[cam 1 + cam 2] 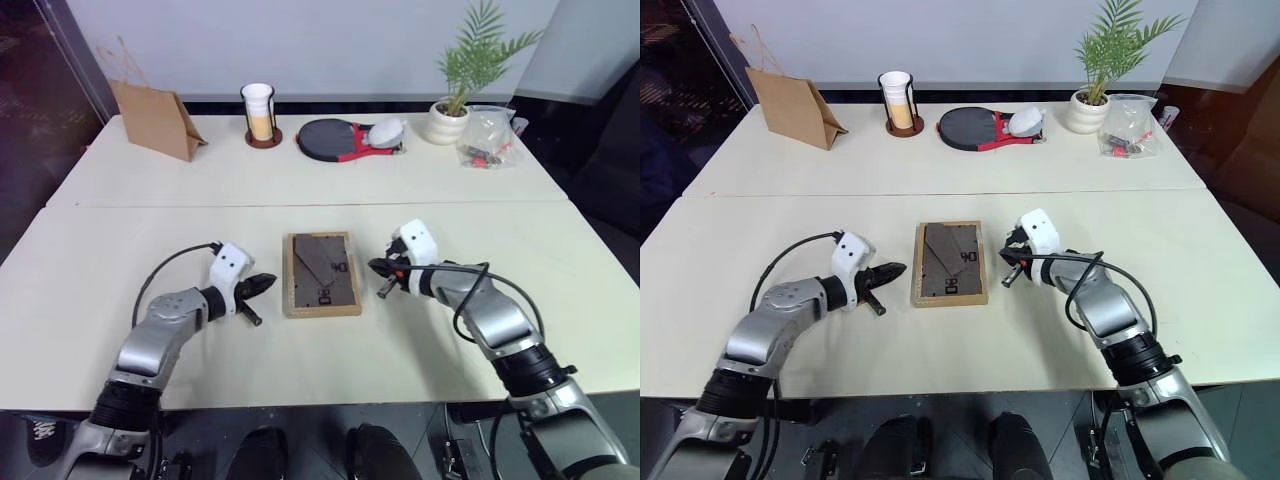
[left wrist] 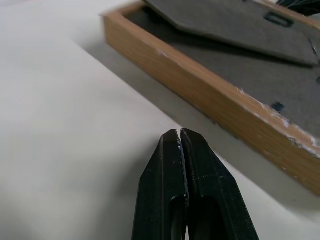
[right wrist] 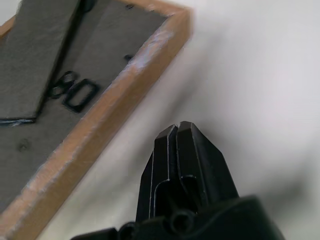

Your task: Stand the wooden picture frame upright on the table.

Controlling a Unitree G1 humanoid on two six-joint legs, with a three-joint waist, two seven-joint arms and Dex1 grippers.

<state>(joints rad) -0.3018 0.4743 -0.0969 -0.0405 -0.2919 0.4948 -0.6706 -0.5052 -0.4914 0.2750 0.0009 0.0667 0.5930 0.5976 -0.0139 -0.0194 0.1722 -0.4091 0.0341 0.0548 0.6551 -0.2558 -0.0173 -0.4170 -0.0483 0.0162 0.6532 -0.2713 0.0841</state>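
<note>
Below centre, we see the left gripper and right gripper, both pinched together and empty, flanking the wooden picture frame lying face-down on the table. Approach step; next, we judge, they must lift one edge.

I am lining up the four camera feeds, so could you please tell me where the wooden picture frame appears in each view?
Left eye view: wooden picture frame lies back up at centre, between both grippers.
Right eye view: just left of centre.
Left wrist view: its wooden edge runs diagonally past the shut left gripper.
Right wrist view: its corner and edge lie beside the shut right gripper.
Shared landmark: the dark back panel's fold-out stand.
</note>
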